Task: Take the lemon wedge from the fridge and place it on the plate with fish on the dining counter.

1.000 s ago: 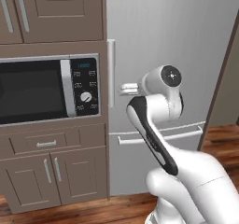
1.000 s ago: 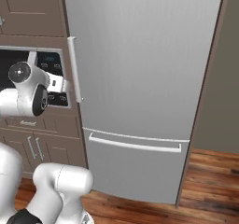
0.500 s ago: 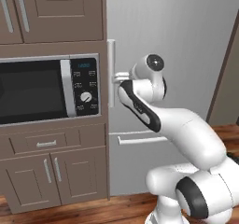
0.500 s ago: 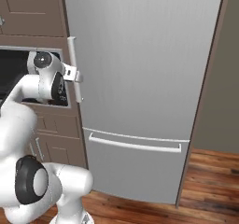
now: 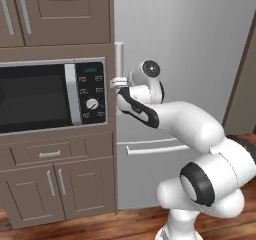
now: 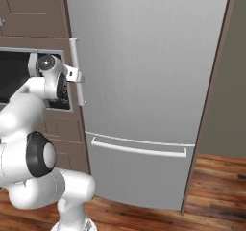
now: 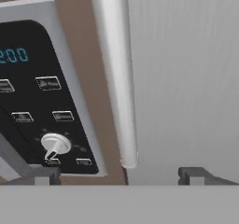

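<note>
The tall silver-grey fridge (image 5: 190,59) (image 6: 153,71) stands with its door closed, so the lemon wedge is hidden. Its pale vertical bar handle (image 5: 119,59) (image 6: 74,57) (image 7: 114,78) runs down the door's left edge. My gripper (image 5: 116,82) (image 6: 79,76) (image 7: 119,174) is open at the lower part of that handle. In the hand view the two fingertips (image 7: 44,171) stand wide apart, and the handle's bottom end hangs just above the gap between them. The plate with fish and the dining counter are out of view.
A black-fronted microwave (image 5: 45,99) (image 6: 14,76) (image 7: 37,101) sits built into brown cabinets right beside the handle, its dial (image 7: 55,144) close to my left finger. The fridge's bottom drawer bar (image 6: 139,148) runs below. Wood floor (image 6: 216,191) lies to the right.
The arm has stretched forward and the gripper has closed in on the fridge handle, from beside the door to right at the bar. The fridge stays closed.
</note>
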Motion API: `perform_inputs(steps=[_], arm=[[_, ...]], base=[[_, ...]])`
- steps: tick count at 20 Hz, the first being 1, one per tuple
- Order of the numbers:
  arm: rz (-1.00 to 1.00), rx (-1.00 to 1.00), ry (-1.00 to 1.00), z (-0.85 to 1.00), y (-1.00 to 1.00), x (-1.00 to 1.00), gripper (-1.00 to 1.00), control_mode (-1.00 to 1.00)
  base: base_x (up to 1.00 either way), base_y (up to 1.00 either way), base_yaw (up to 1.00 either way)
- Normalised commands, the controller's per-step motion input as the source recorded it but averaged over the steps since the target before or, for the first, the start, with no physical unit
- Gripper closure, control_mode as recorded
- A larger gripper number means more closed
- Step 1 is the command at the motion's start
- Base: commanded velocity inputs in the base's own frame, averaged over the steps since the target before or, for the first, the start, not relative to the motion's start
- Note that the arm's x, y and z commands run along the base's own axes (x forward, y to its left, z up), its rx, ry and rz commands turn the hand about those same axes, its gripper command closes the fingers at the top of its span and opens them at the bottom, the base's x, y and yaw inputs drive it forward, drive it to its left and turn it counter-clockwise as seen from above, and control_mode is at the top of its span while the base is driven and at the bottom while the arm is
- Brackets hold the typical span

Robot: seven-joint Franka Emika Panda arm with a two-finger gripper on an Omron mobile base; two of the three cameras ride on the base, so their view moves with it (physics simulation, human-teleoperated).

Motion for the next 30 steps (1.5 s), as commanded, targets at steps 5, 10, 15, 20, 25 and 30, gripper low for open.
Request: perform_inputs(steps=[5,10,15,20,25,30], arm=[[0.0,-0.01,-0.09,-0.1,0.12,0.44,-1.0,-1.0],[-0.01,0.0,0.0,0.0,0.0,0.54,-1.0,-1.0],[0.0,0.0,0.01,0.0,0.0,0.49,-1.0,-1.0],[0.0,0.0,0.0,0.0,0.0,0.53,-1.0,-1.0],[0.0,0.0,0.0,-0.01,0.0,0.56,-1.0,-1.0],[0.0,0.0,0.0,-0.05,0.0,0.54,-1.0,-1.0]], base=[[0.0,0.0,0.0],[0.0,0.0,0.0],[0.0,0.0,0.0],[0.0,0.0,0.0],[0.0,0.0,0.0],[0.0,0.0,0.0]])
